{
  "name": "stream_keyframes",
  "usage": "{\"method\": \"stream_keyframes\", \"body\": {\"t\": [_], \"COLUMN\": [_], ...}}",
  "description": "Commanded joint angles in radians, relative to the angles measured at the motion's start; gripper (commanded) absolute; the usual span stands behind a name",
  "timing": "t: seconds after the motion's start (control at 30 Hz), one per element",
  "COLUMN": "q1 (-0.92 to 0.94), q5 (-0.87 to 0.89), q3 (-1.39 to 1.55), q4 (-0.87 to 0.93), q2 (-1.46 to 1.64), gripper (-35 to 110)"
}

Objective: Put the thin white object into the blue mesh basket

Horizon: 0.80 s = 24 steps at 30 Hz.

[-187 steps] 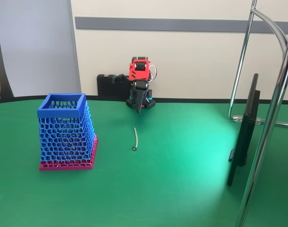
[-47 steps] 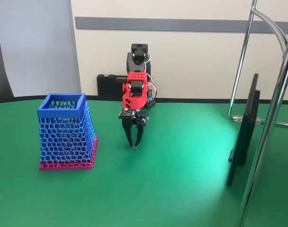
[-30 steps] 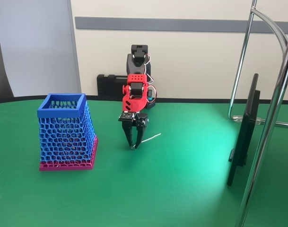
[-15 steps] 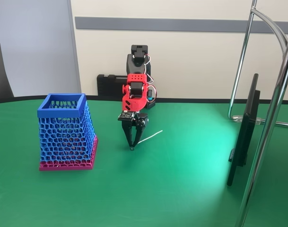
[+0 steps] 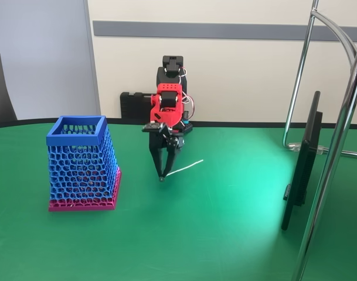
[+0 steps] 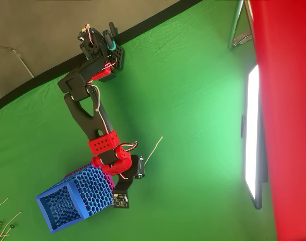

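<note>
Fingers of the gripper (image 5: 162, 175) are pinched together on one end of the white strip (image 5: 187, 166), right at their tips. Its free length sticks out to the right in the fixed view, angled slightly upward, so it appears to be lifted off or just grazing the green table (image 5: 225, 234). Seen from overhead, the strip (image 6: 154, 149) runs out from beside the red wrist and black gripper (image 6: 138, 168) toward the upper right.

Left of the gripper in the fixed view, well apart from it, stands the blue basket (image 5: 81, 161) on its pink base, with the square rim open at the top. In the overhead view the basket (image 6: 72, 198) sits close beside the arm's red wrist, which partly overlaps it.

To do this step well, the grip should probably be held firm, because the hold is only on the very end and the strip is thin and springy; it could slip or swing. A sensible approach is to raise the strip clearly above the rim before moving sideways, so the trailing end does not catch on the mesh. Bringing the fingertips over the middle of the opening, then letting go, would give the long strip the best chance of dropping inside instead of hanging over the rim.
</note>
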Motion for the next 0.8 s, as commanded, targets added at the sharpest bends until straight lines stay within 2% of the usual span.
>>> {"method": "stream_keyframes", "body": {"t": [0.0,0.23,0.53,0.77], "q1": [0.023,0.103,0.21,0.304], "q5": [0.031,-0.011,-0.25,-0.497], "q3": [-0.118,-0.299,-0.339,-0.109], "q4": [-0.031,-0.086,-0.27,-0.586], "q2": [0.029,0.095,0.238,0.422], "gripper": [1,0,0,0]}}
